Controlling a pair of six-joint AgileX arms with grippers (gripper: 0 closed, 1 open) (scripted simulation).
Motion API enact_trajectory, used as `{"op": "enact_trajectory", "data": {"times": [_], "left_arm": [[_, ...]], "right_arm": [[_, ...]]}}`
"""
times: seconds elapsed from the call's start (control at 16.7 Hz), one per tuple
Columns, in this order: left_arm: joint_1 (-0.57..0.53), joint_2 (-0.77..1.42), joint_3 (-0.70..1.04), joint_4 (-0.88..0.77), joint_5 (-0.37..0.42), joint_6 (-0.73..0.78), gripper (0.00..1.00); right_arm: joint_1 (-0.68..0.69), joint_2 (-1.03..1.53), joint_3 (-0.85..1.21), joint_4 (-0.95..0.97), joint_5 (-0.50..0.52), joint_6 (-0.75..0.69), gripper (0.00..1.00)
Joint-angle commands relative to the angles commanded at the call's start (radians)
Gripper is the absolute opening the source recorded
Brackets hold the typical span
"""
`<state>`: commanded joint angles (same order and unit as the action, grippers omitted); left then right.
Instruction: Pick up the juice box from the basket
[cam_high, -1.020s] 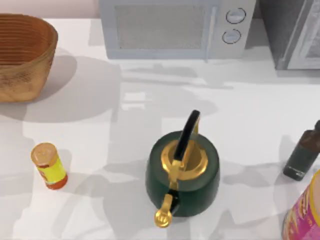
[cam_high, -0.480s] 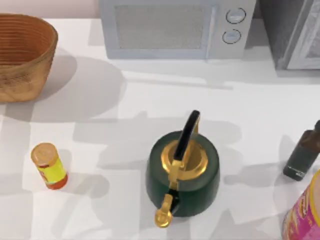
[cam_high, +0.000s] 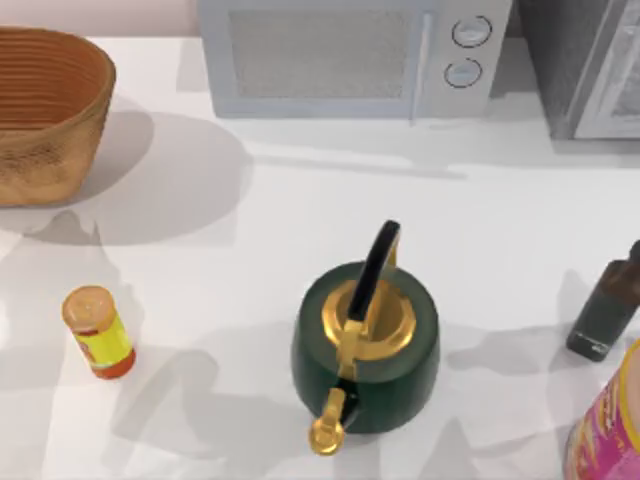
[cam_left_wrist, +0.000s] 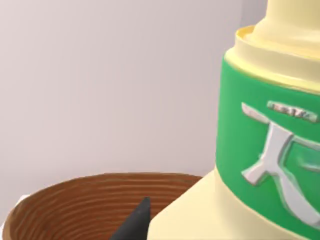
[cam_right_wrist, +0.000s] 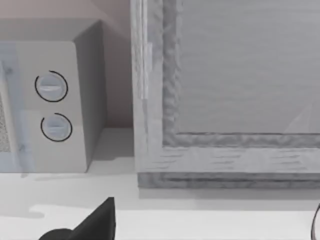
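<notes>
Left gripper beside juice box, above basket

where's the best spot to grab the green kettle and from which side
Likely the black arched handle, taken from straight above. It stands clear over the gold lid and looks thin enough for two fingers, while the green kettle body is wide and round.
</notes>
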<state>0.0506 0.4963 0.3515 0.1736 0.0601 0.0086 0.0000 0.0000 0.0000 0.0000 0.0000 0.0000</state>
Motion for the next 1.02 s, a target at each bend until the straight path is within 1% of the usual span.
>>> {"op": "enact_trajectory", "data": {"times": [0.24, 0.42, 0.6, 0.9, 1.02], "left_arm": [[-0.031, -0.306, -0.215, -0.107, -0.037, -0.004, 0.0], [-0.046, -0.449, -0.317, -0.157, -0.054, -0.007, 0.0], [-0.051, -0.496, -0.351, -0.174, -0.06, -0.009, 0.0], [-0.048, -0.491, -0.35, -0.172, -0.06, -0.007, 0.0], [-0.063, -0.459, -0.349, -0.145, -0.092, -0.003, 0.0]], "right_arm": [[0.0, 0.0, 0.0, 0.0, 0.0, 0.0, 1.0], [0.0, 0.0, 0.0, 0.0, 0.0, 0.0, 1.0], [0.0, 0.0, 0.0, 0.0, 0.0, 0.0, 1.0], [0.0, 0.0, 0.0, 0.0, 0.0, 0.0, 1.0], [0.0, 0.0, 0.0, 0.0, 0.0, 0.0, 1.0]]}}
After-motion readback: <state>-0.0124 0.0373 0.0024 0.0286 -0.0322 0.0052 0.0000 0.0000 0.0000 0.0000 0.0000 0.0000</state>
